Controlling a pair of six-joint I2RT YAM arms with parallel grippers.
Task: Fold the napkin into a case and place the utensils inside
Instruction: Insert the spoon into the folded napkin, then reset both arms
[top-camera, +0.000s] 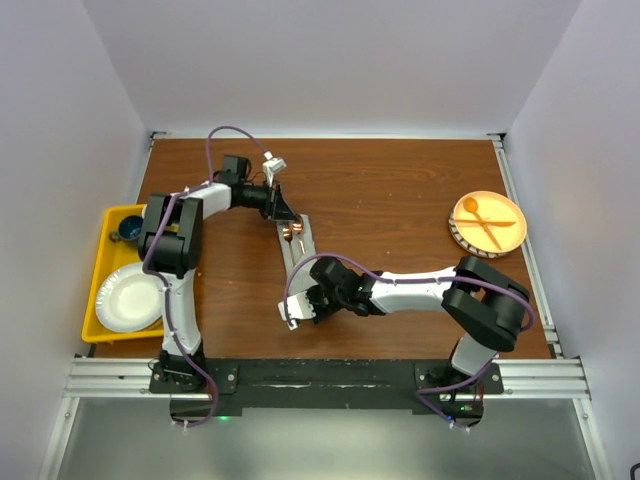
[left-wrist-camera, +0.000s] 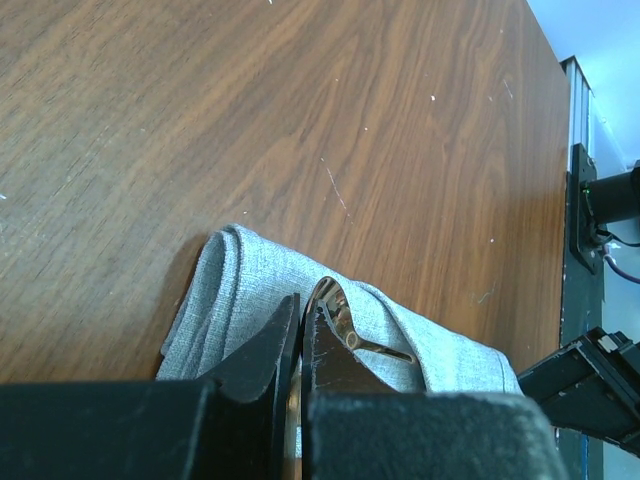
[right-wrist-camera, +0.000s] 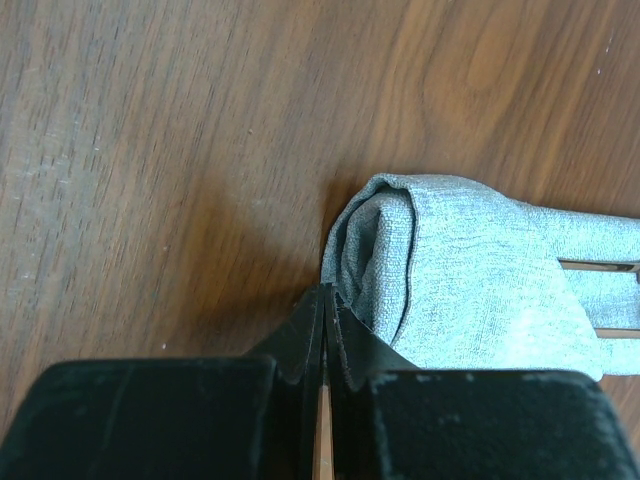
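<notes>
Yellow tray (top-camera: 106, 213), white plate (top-camera: 128, 297) far left, dish (top-camera: 508, 212) of orange cutlery (top-camera: 487, 222) far right, case (right-wrist-camera: 470, 290) centre, between both closed pincers, left gripper (left-wrist-camera: 303, 308) by copper spoon (left-wrist-camera: 335, 305), right gripper (right-wrist-camera: 326, 292) touching folded end.

Top cam high at near edge, looking down on whole table (top-camera: 400, 180); wrist cams close, angled down; all three share the case (right-wrist-camera: 470, 290).

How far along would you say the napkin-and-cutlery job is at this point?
Done: the napkin is folded into a narrow layered case, and a copper spoon lies on it, bowl showing at one end. In hand: the left gripper is shut at the spoon end, the right gripper shut at the rolled end. Left: whether the cutlery is fully tucked in is unclear; both grippers must pull away.
</notes>
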